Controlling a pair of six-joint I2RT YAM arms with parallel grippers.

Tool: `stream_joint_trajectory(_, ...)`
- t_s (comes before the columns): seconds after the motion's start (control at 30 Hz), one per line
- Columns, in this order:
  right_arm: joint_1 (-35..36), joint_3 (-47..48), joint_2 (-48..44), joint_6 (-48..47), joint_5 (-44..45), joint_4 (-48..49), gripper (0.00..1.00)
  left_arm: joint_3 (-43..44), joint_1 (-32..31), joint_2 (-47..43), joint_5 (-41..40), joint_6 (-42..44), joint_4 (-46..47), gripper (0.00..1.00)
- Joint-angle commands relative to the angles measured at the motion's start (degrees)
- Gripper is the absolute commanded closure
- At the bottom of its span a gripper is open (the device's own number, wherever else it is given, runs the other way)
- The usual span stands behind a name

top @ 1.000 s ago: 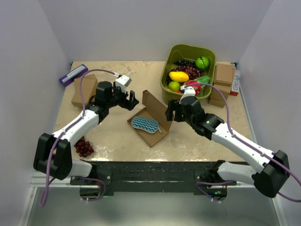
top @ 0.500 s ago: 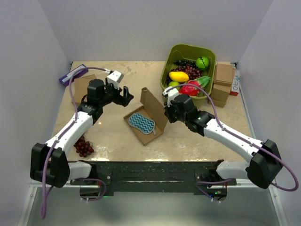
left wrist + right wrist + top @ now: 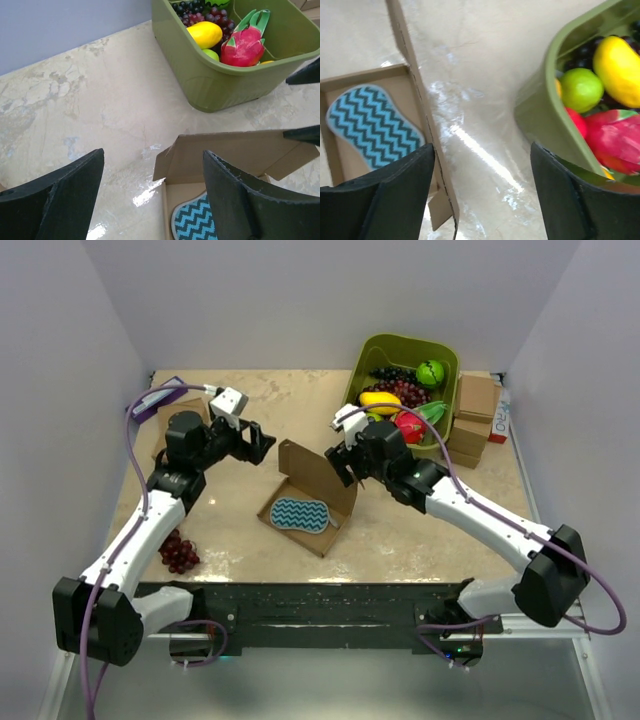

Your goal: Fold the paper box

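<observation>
Your left claw point(image 3: 262, 440) hangs wide open, empty, near the paper box point(image 3: 318, 472); your right claw point(image 3: 340, 462), also spread, holds nothing at its raised lid.

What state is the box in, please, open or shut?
Open: the box has its lid raised, and the zigzag pad lies uncovered inside.

Looks down on a beige marbled tabletop point(image 3: 75, 100) past the left gripper point(image 3: 152, 157), black fingers point(image 3: 55, 200) spread wide, gripping nothing. Shows an olive-green plastic bin point(image 3: 220, 90) holding a yellow mango point(image 3: 205, 34), a pink dragon fruit point(image 3: 245, 45) and dark grapes point(image 3: 200, 11). Finds the plain brown cardboard paper box point(image 3: 225, 152) just in front of the bin, lid raised, a blue zigzag-patterned pad point(image 3: 192, 222) in its base. Catches two black pointed tips point(image 3: 305, 75) beside the bin's near wall, the lower one at the lid's edge.
</observation>
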Motion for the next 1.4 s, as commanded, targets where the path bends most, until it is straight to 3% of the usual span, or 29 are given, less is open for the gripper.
stream_joint_trajectory(0.0, 0.04, 3.57, -3.40, 9.82, 6.25, 0.16, 0.19, -0.10, 0.43, 1.12, 2.13, 0.43, -1.33, 0.16)
stream_joint_trajectory(0.07, 0.21, 3.40, -5.33, 19.02, 8.79, -1.85, 0.15, -0.01, 0.43, 1.47, 1.87, 0.43, -1.43, 0.16)
stream_joint_trajectory(0.23, 2.05, -5.37, -14.02, 35.84, 10.47, -1.18, 0.21, -0.09, 0.43, 1.47, 1.26, -0.09, -1.43, 0.16)
stream_joint_trajectory(0.4, 7.31, -14.88, -21.76, 39.73, 13.18, 2.53, 0.23, -0.09, 0.43, 1.65, 0.02, -0.79, -1.43, 0.16)
stream_joint_trajectory(0.73, 10.23, -21.39, -15.81, 48.87, 18.99, 4.99, 0.34, -0.44, 0.34, 2.18, 0.11, -1.32, -1.43, 0.16)
stream_joint_trajectory(0.87, 10.41, -22.27, -12.99, 48.18, 19.78, 8.77, 0.41, -0.45, 0.34, 2.53, 0.11, -1.41, -1.43, 0.16)
stream_joint_trajectory(0.9, 10.41, -22.27, -12.37, 48.00, 20.31, 9.30, 0.48, -0.45, 0.34, 2.44, 0.20, -1.32, -1.43, 0.16)
stream_joint_trajectory(1.1, 10.41, -23.94, -10.17, 41.94, 22.68, 14.82, 0.63, -0.53, 0.34, 2.44, -0.42, -1.15, -1.43, 0.16)
stream_joint_trajectory(1.27, 10.41, -25.26, -9.47, 32.11, 24.70, 18.18, 0.88, -0.62, 0.34, 2.53, 0.37, -1.15, -1.17, 0.16)
stream_joint_trajectory(1.37, 10.23, -25.87, -10.17, 23.32, 22.96, 20.98, 0.92, -0.71, 0.34, 2.27, 0.73, -1.15, -0.99, 0.16)
